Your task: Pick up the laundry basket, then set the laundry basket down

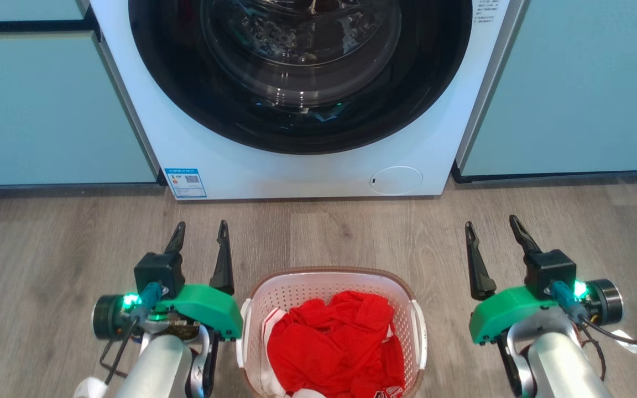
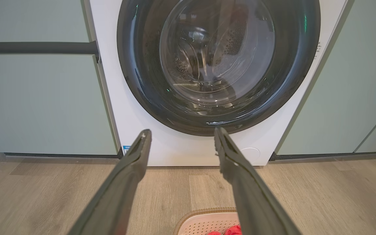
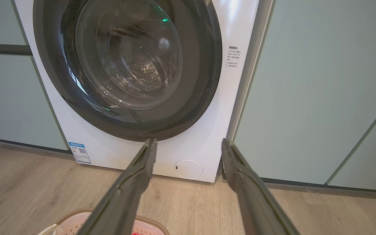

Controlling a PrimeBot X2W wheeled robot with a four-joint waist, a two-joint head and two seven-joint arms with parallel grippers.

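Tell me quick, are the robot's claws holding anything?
Left claw: open, holding nothing.
Right claw: open, holding nothing.

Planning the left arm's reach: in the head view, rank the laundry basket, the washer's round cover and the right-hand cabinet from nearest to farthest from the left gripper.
1. laundry basket, on the floor just right of the left gripper.
2. round cover, low on the front of the washer, ahead and to the right.
3. right-hand cabinet, past the washer, far right.
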